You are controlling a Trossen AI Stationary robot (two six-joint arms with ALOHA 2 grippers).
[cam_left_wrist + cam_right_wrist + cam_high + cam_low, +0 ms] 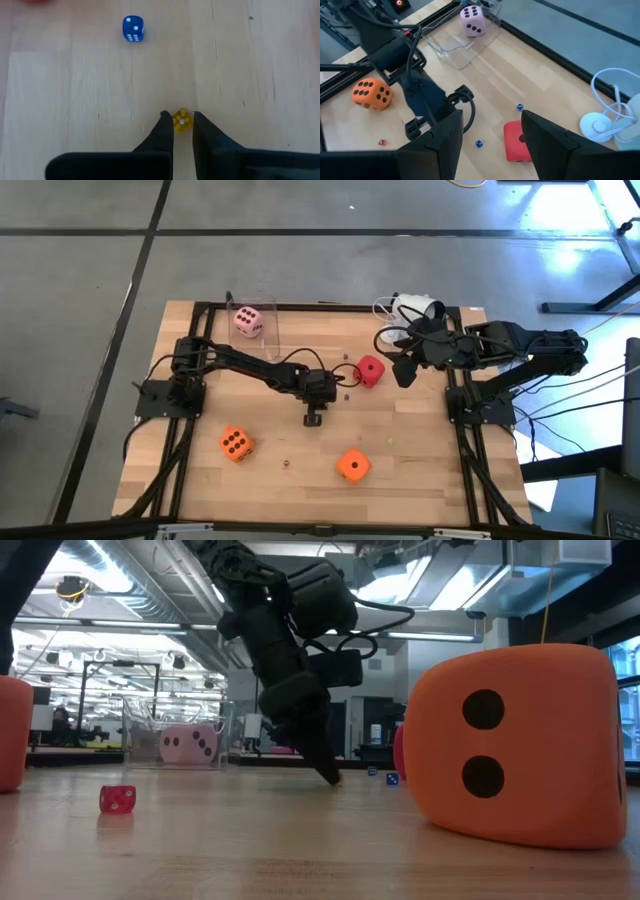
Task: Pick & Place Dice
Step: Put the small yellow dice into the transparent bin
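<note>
Dice lying across the wooden table (420, 480): nearest, two orange dice (236, 444) (353, 465) are resting untouched. At mid-table the left gripper (182, 121) is pinching a tiny yellow die (182, 122) against the wood, a small blue die (133, 28) lying beyond. Farther off, the red die (371, 370) is waiting beneath the right gripper (491, 125), its jaws spread and empty. Farthest, the pink die (247, 320) is sitting in a clear container (262, 327); most placing seemingly remains.
</note>
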